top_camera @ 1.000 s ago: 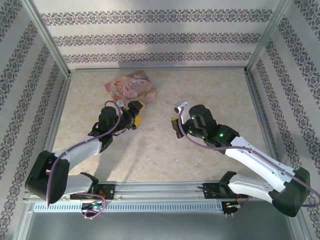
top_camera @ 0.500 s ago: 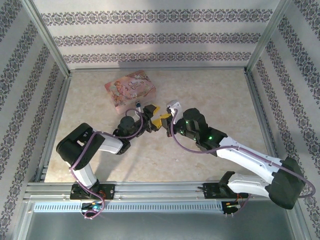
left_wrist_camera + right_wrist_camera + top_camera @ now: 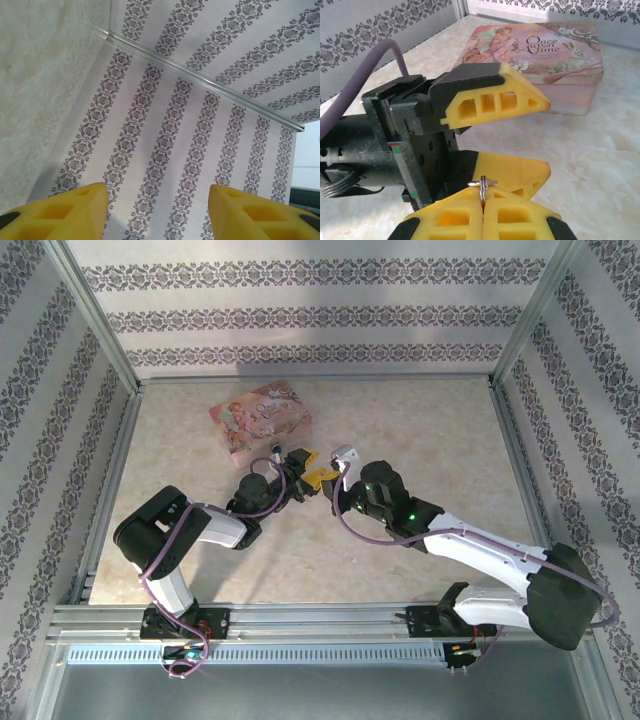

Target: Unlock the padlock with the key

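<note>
Key ring (image 3: 483,183) pinched in my right tool (image 3: 483,200).
I see the right tips pressed together on the small silver ring, which pokes up between them. My left tool (image 3: 545,137) faces them, just beyond, its yellow fingers apart. Pink box (image 3: 555,55) lies behind on the table (image 3: 600,165).

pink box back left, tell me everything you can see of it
The pink box is a flat rectangular case with rounded corners, tin-like, lid shut. The lid carries a pastel print: figures, a rabbit, flowers and the words Once Upon A Time. It lies flat on the marbled table, far left, slightly askew. Nothing rests on it; the open left gripper hangs just in front, apart.
</note>
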